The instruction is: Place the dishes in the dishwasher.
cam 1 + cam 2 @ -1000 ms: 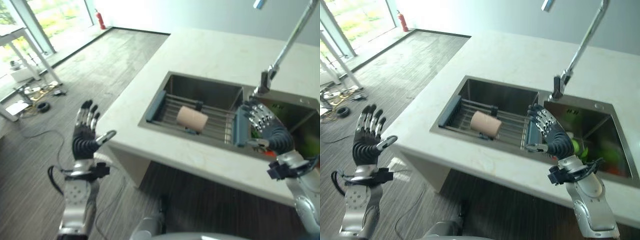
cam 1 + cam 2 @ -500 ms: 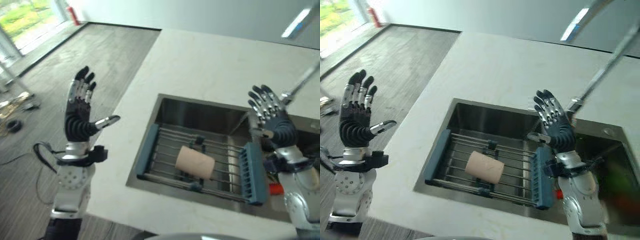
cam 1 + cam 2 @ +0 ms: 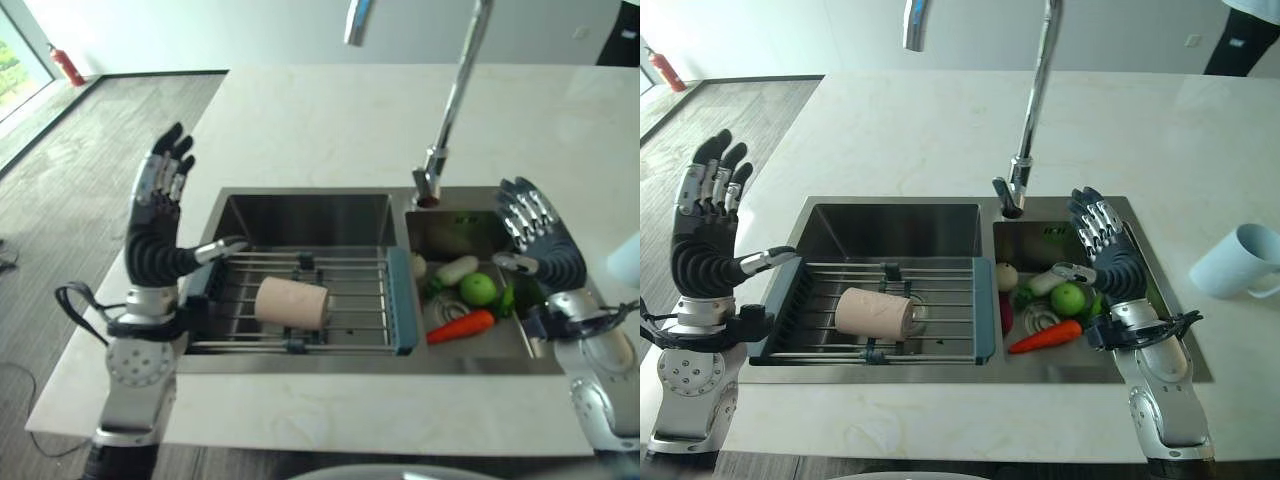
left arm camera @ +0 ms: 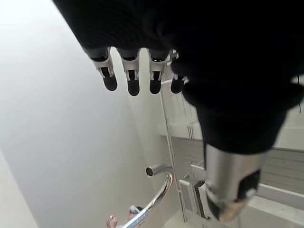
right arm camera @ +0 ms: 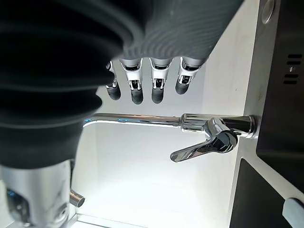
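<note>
1. Overhead, in the left eye view, the left hand (image 3: 158,225) is raised with fingers spread beside the sink's (image 3: 300,203) left rim, holding nothing — a beige cup (image 3: 292,302) lies on its side on the rack (image 3: 400,300).
2. Right eye view: the right hand (image 3: 1107,255), fingers spread and empty, hovers over the basin holding a carrot (image 3: 1044,337) and green apple (image 3: 1068,298); a pale blue mug (image 3: 1240,262) stands on the counter (image 3: 940,120), well apart.
3. Right wrist view: straight fingers (image 5: 137,85) above the faucet (image 5: 209,135).

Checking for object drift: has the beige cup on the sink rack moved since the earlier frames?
No. The beige cup lies on its side at the same middle spot of the sink rack; the camera shifted instead.
</note>
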Controlling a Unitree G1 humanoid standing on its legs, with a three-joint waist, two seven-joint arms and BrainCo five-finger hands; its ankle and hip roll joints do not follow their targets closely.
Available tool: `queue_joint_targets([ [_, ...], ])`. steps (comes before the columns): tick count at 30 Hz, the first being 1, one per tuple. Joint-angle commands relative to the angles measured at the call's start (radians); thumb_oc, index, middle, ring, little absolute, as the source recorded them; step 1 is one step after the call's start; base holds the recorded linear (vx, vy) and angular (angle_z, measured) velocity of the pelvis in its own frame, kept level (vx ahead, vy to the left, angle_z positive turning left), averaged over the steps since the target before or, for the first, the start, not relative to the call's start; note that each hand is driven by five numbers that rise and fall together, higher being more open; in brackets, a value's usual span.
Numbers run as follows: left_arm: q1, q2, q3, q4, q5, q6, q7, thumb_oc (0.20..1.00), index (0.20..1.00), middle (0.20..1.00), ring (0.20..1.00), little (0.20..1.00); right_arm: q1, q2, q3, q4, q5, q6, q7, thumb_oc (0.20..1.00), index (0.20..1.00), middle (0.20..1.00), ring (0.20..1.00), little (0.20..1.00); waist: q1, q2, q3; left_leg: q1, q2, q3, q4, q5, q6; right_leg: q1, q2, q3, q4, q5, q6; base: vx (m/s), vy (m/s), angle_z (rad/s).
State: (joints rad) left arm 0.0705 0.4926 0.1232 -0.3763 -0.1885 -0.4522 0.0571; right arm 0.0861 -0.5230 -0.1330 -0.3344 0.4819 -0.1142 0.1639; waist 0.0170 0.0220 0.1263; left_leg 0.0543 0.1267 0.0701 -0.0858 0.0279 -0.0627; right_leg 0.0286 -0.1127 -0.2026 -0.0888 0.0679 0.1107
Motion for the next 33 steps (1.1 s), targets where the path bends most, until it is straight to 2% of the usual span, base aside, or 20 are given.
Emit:
queue_joint_targets([
  [1, -0.008, 0.086, 0.035, -0.021, 0.061, -0.022, -0.025, 1.0, 1.0, 1.0, 1.0, 1.0, -0.024, -0.003, -0.023, -0.102, 0.037, -0.026, 0.017, 1.0, 1.0, 1.0, 1.0, 1.0, 0.002, -0.063, -0.039, 0.011, -0.051, 0.025, -0.001, -0.089, 0.035, 0.065, -0.06, -0.012, 0.002, -0.065, 0.044, 0.05, -0.063, -0.06],
  [2, 0.009, 0.104, 0.035, -0.015, 0.021, 0.031, -0.104, 1.0, 1.0, 1.0, 1.0, 1.0, -0.009, -0.012, -0.037, -0.103, 0.038, -0.03, 0.025, 1.0, 1.0, 1.0, 1.0, 1.0, -0.006, -0.057, -0.041, 0.017, -0.048, 0.022, -0.001, -0.089, 0.031, 0.069, -0.052, -0.003, 0.002, -0.071, 0.038, 0.06, -0.056, 0.02],
  [3, 0.02, 0.11, 0.034, -0.006, 0.041, 0.063, -0.151, 1.0, 1.0, 1.0, 1.0, 1.0, -0.005, -0.016, -0.045, -0.099, 0.039, -0.031, 0.03, 1.0, 1.0, 1.0, 1.0, 1.0, -0.008, -0.053, -0.043, 0.02, -0.045, 0.022, -0.001, -0.089, 0.029, 0.072, -0.049, -0.003, 0.002, -0.074, 0.036, 0.05, -0.052, 0.0],
  [5, 0.028, 0.132, 0.027, 0.008, 0.116, 0.064, -0.149, 1.0, 1.0, 1.0, 1.0, 1.0, -0.007, -0.026, -0.05, -0.096, 0.04, -0.03, 0.033, 1.0, 1.0, 1.0, 1.0, 1.0, -0.012, -0.049, -0.042, 0.023, -0.043, 0.024, -0.001, -0.089, 0.026, 0.074, -0.047, -0.002, 0.002, -0.076, 0.035, 0.0, 0.0, 0.0],
  [9, 0.039, 0.231, 0.034, 0.049, 0.223, 0.141, -0.187, 1.0, 1.0, 1.0, 1.0, 1.0, -0.019, -0.064, -0.059, -0.091, 0.039, -0.013, 0.037, 1.0, 1.0, 1.0, 1.0, 1.0, -0.018, -0.037, -0.044, 0.029, -0.038, 0.028, -0.001, -0.087, 0.02, 0.079, -0.044, -0.004, 0.002, -0.079, 0.034, 0.0, 0.006, 0.04],
  [12, 0.04, 0.284, 0.038, 0.095, 0.178, 0.215, -0.259, 1.0, 1.0, 1.0, 1.0, 1.0, -0.033, -0.087, -0.065, -0.084, 0.051, -0.001, 0.049, 1.0, 1.0, 1.0, 1.0, 1.0, -0.023, -0.026, -0.048, 0.035, -0.034, 0.032, -0.001, -0.085, 0.015, 0.083, -0.043, -0.005, 0.002, -0.081, 0.035, 0.0, 0.0, 0.0],
  [14, 0.026, 0.293, 0.022, 0.123, 0.226, 0.256, -0.284, 1.0, 1.0, 1.0, 1.0, 1.0, -0.044, -0.088, -0.06, -0.075, 0.045, 0.004, 0.053, 1.0, 1.0, 1.0, 1.0, 1.0, -0.027, -0.021, -0.05, 0.038, -0.033, 0.035, -0.001, -0.085, 0.014, 0.085, -0.042, -0.006, 0.002, -0.082, 0.034, 0.0, 0.037, 0.0],
  [16, -0.014, 0.348, -0.021, 0.174, 0.282, 0.323, -0.299, 1.0, 1.0, 1.0, 1.0, 1.0, -0.068, -0.112, -0.05, -0.069, 0.052, 0.022, 0.052, 1.0, 1.0, 1.0, 1.0, 1.0, -0.038, -0.015, -0.053, 0.044, -0.031, 0.041, -0.001, -0.086, 0.011, 0.088, -0.043, -0.007, 0.002, -0.081, 0.036, -0.01, 0.037, -0.02],
  [19, -0.054, 0.352, -0.054, 0.222, 0.336, 0.406, -0.32, 1.0, 1.0, 1.0, 1.0, 1.0, -0.085, -0.118, -0.049, -0.06, 0.054, 0.024, 0.059, 1.0, 1.0, 1.0, 1.0, 1.0, -0.046, -0.012, -0.056, 0.048, -0.03, 0.045, -0.001, -0.086, 0.012, 0.09, -0.041, -0.007, 0.002, -0.082, 0.036, 0.0, 0.0, 0.0],
  [23, -0.095, 0.343, -0.105, 0.277, 0.434, 0.445, -0.322, 1.0, 1.0, 1.0, 1.0, 1.0, -0.095, -0.114, -0.052, -0.062, 0.053, 0.036, 0.068, 1.0, 1.0, 1.0, 1.0, 1.0, -0.061, -0.01, -0.06, 0.055, -0.03, 0.054, -0.001, -0.09, 0.011, 0.093, -0.037, 0.001, 0.002, -0.085, 0.034, 0.01, 0.01, -0.08],
  [27, -0.12, 0.312, -0.151, 0.294, 0.452, 0.485, -0.347, 1.0, 1.0, 1.0, 1.0, 1.0, -0.096, -0.105, -0.046, -0.063, 0.039, 0.042, 0.074, 1.0, 1.0, 1.0, 1.0, 1.0, -0.069, -0.011, -0.06, 0.06, -0.03, 0.062, -0.001, -0.094, 0.014, 0.093, -0.033, 0.008, 0.002, -0.085, 0.032, 0.01, 0.004, -0.05],
  [33, -0.132, 0.276, -0.197, 0.321, 0.494, 0.493, -0.341, 1.0, 1.0, 1.0, 1.0, 1.0, -0.106, -0.099, -0.035, -0.06, 0.026, 0.043, 0.073, 1.0, 1.0, 1.0, 1.0, 1.0, -0.072, -0.017, -0.056, 0.066, -0.029, 0.072, -0.001, -0.099, 0.015, 0.096, -0.029, 0.013, 0.002, -0.087, 0.031, 0.0, 0.0, 0.0],
])
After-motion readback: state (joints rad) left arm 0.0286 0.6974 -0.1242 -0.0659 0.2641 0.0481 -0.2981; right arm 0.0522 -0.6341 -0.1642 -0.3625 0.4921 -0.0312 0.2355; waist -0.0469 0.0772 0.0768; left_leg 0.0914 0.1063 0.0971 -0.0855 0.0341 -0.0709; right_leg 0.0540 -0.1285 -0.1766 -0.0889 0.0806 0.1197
